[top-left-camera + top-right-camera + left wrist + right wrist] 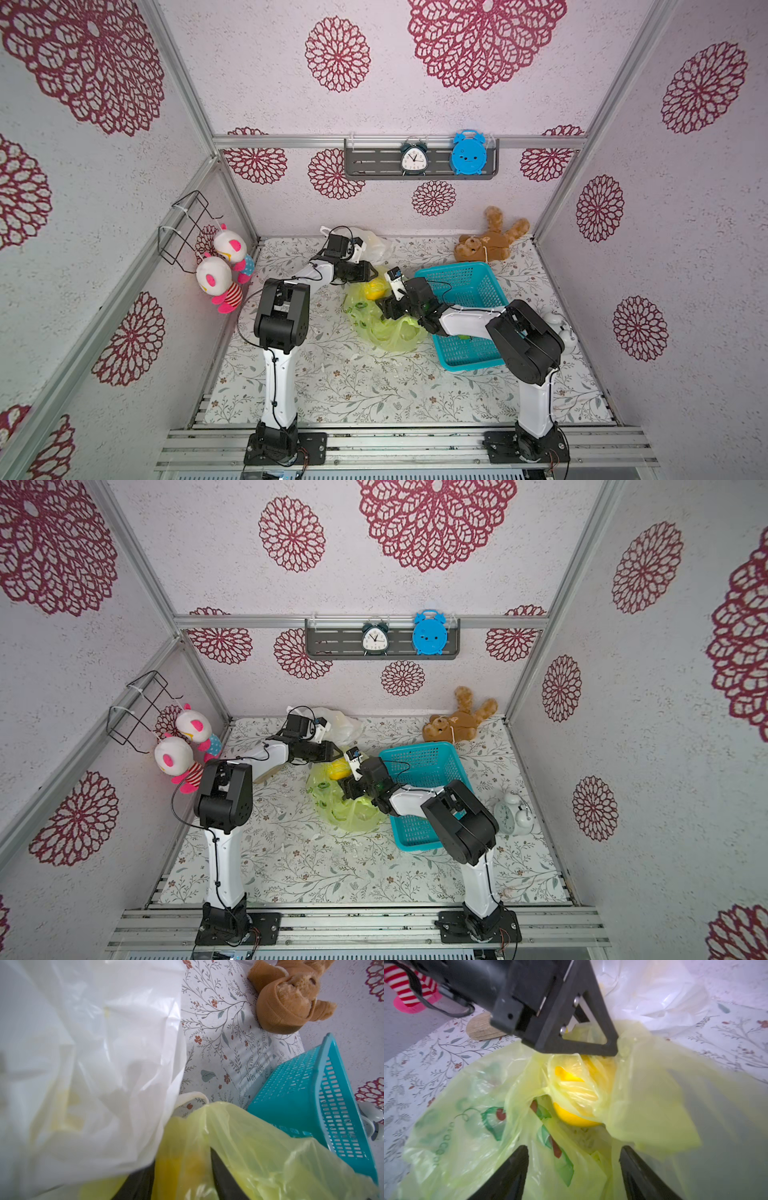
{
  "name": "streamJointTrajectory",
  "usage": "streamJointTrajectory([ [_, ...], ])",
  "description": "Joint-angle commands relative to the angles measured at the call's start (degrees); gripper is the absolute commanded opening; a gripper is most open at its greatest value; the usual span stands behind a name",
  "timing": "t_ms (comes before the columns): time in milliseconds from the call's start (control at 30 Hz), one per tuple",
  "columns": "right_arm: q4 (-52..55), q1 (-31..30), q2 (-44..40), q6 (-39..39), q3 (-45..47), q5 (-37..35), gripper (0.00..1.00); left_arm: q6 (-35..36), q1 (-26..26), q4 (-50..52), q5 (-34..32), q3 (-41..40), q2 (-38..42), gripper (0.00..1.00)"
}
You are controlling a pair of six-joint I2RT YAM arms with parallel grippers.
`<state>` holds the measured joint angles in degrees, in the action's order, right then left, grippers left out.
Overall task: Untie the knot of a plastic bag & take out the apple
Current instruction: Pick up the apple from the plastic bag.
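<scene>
Getting the apple [577,1118] out is, by my reading, the step in hand. The bag [384,328] shows no knot in the right wrist view: its mouth gapes and the fruit's lower side is bare, while loose film drapes over its top.

The bag lies crumpled on the table just beside the basket [453,268], on the side facing the left arm. The apple, a yellow one, sits inside the bag's mouth, near the basket's far corner and apart from its wall.

The right gripper [574,1148] hovers over the bag beside the basket's long wall. Its jaws stand wide apart, with film lying slack between them and nothing clamped.

The left gripper [368,272] reaches in from the side away from the basket and sits right at the apple's top. In the left wrist view its fingers [224,1174] are somewhat apart with green film and something yellow between them. I cannot tell whether they pinch the film, press the fruit or hold nothing.

The next move calls for a split of work. One gripper should keep the film lifted clear, and the other should close on bare skin rather than on plastic. A grip that catches film would likely drag the whole bag along. The right jaws look wide enough for the fruit and face its bare side, so they seem the better placed.
</scene>
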<state>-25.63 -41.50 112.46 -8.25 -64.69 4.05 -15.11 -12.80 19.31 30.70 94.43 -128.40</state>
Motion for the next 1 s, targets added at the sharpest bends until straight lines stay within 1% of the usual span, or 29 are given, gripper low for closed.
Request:
streamJointTrajectory([
  [0,0.5,0.3,1.7,2.8,-3.3,-4.1,0.74,-1.1,0.2,7.2,-1.6,0.2,-5.5,0.34],
  [67,1.0,0.2,3.2,3.0,-4.8,-5.4,0.75,-1.4,0.2,6.9,-1.1,-0.2,-5.8,0.27],
  [100,1.2,0.3,3.8,2.8,-5.3,-5.4,0.76,-1.4,0.3,6.9,-1.3,-0.6,-5.6,0.24],
  [167,1.1,0.2,4.6,2.9,-5.8,-4.9,0.78,-1.5,0.4,5.9,-1.8,-2.1,-4.7,0.22],
  [233,1.8,0.2,5.0,2.8,-6.2,-2.6,0.78,-1.8,0.3,5.2,-2.1,-3.5,-3.6,0.2],
  [333,0.7,0.2,4.5,2.8,-4.4,2.0,0.86,-1.5,0.3,5.7,-3.2,-3.6,-2.8,0.2],
  [367,0.5,0.1,4.5,3.0,-4.0,3.2,0.87,-1.5,0.3,5.6,-3.2,-3.6,-2.7,0.18],
  [433,1.6,0.2,5.3,2.1,-5.0,2.7,0.9,-1.5,0.3,5.3,-2.7,-3.9,-2.3,0.15],
  [533,7.9,0.2,8.3,1.3,-10.9,-0.6,0.9,-1.5,0.1,4.8,-2.3,-4.6,-1.4,0.13],
  [600,9.2,0.2,10.1,-0.2,-13.4,-3.2,0.89,-1.3,-0.2,4.4,-2.5,-5.5,-0.5,0.11],
  [700,7.8,0.1,10.7,-1.3,-14.0,-4.1,0.85,-1.2,-0.3,4.1,-2.1,-6.5,0.5,0.1],
  [833,3.9,-0.4,9.5,-1.9,-12.1,-3.7,0.75,-1.1,-0.3,3.7,-1.4,-7.6,1.5,0.08],
  [900,2.8,-1.0,8.1,-1.6,-11.0,-4.2,0.66,-1.3,-0.3,4.0,-1.5,-8.3,2.5,0.07],
  [967,1.6,-1.6,5.8,-1.5,-9.0,-5.1,0.57,-1.6,-0.3,4.1,-2.4,-9.9,5.3,0.05],
])
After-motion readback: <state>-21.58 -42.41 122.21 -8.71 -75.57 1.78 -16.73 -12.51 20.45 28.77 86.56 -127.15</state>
